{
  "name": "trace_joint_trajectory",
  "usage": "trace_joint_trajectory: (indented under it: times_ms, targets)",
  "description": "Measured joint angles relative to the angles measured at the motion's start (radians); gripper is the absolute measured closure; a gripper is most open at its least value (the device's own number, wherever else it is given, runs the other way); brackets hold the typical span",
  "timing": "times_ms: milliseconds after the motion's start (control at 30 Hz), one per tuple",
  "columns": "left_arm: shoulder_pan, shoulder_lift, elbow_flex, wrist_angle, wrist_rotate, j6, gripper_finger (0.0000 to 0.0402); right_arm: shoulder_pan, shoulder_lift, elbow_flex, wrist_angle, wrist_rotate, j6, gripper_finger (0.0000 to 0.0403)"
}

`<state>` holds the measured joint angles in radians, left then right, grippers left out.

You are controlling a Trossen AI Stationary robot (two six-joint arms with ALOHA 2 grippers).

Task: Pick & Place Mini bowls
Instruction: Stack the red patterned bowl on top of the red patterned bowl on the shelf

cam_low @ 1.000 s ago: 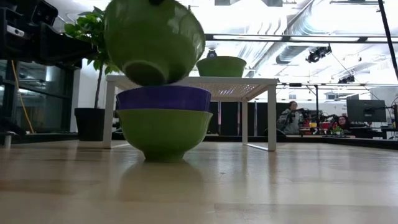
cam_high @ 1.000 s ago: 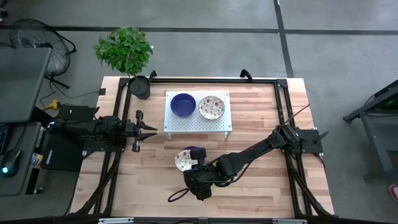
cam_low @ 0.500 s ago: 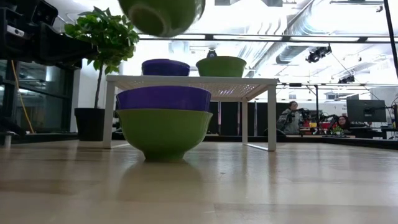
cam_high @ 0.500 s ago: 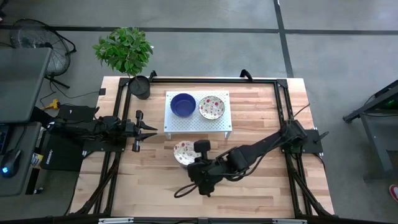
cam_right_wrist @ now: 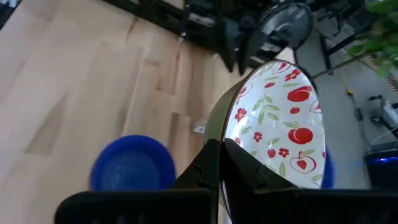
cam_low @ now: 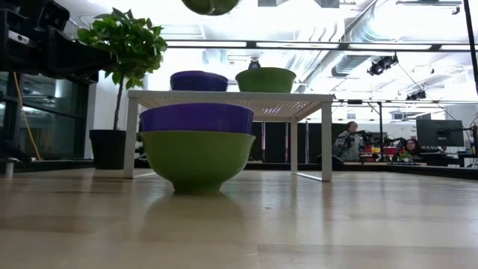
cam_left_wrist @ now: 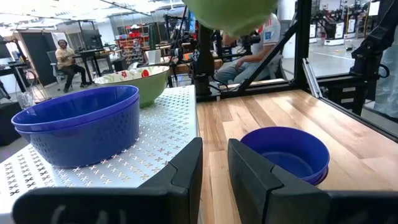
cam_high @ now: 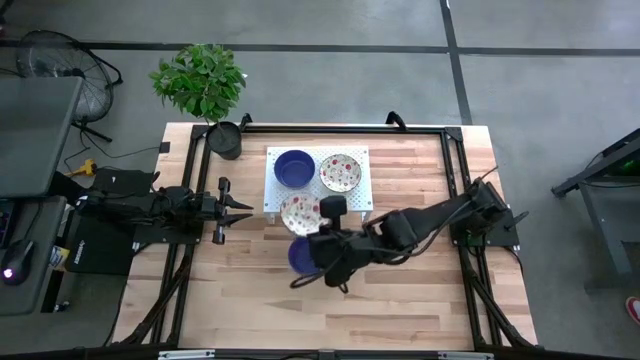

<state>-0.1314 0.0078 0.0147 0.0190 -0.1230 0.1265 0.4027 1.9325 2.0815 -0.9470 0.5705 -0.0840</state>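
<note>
Right gripper [cam_high: 322, 214] clenched on floral bowl's [cam_high: 300, 212] rim, bowl airborne at the shelf's [cam_high: 350, 197] 6 o'clock edge. Left gripper [cam_high: 243, 208] idle at 9 o'clock, slightly parted.

Two dark jointed arms [cam_high: 430, 222], black cables.

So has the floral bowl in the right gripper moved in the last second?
Yes. The floral bowl, held in the right gripper, rose off the stack and travelled toward the white rack.

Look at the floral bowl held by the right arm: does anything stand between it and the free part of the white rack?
Nothing visible does. The right gripper holds the floral bowl up at the rack's front edge; the blue bowl and second floral bowl sit behind, at the back.
</note>
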Motion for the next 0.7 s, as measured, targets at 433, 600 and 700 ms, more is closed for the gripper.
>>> trace_joint_trajectory:
  times_ms: [433, 600, 700]
  targets:
    - [0.0, 0.0, 0.0, 0.0, 0.0, 0.0, 0.033, -0.094, -0.07, 0.0, -0.083, -0.027, -0.2, 0.0403]
    - [0.0, 0.0, 0.0, 0.0, 0.0, 0.0, 0.033, -0.14, -0.09, 0.0, -0.146, -0.032, -0.263, 0.0403]
    - [0.0, 0.0, 0.0, 0.0, 0.0, 0.0, 0.033, -0.174, -0.104, 0.0, -0.19, -0.029, -0.26, 0.0403]
